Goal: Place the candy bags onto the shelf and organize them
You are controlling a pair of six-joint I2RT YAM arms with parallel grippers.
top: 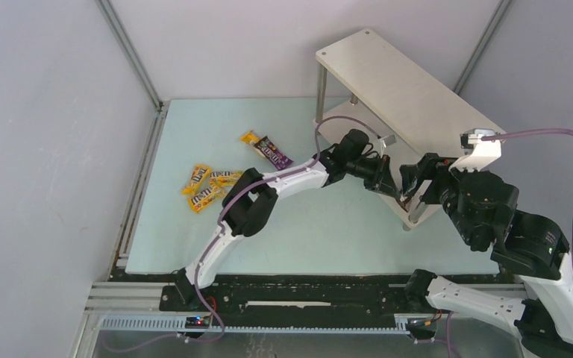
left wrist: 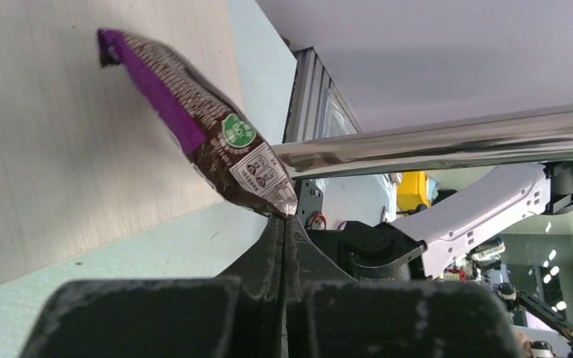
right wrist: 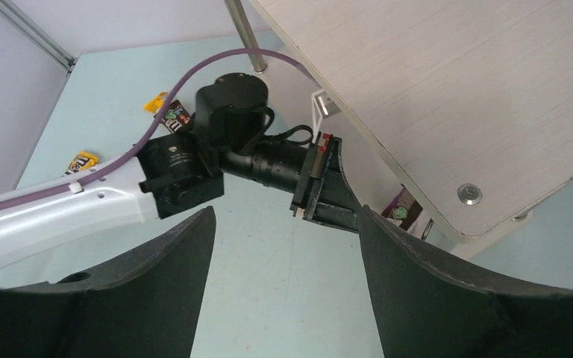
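While the left claw [left wrist: 283, 224] is pressed fully shut on the bottom corner of the one purple candy packet [left wrist: 194, 112], the packet slants up and away from its tips and lies against the pale lower board of the white two-tier shelf [top: 410, 89]. One silver shelf leg [left wrist: 433, 142] crosses just beyond those tips. The right claw [right wrist: 285, 220] is spread wide with nothing between its two fingers, facing the left claw from close by at the near end of the shelf. Five more packets lie flat on the pale green desk [top: 306, 231], well apart from both claws, on the far side of the left arm from the right claw. One is a dark brown packet [top: 272, 152]. An orange packet [top: 249, 137] touches its end. A loose cluster of three yellow packets [top: 206, 186] sits farther out from the claws. Counted together, six packets are visible, four of them yellow-orange.
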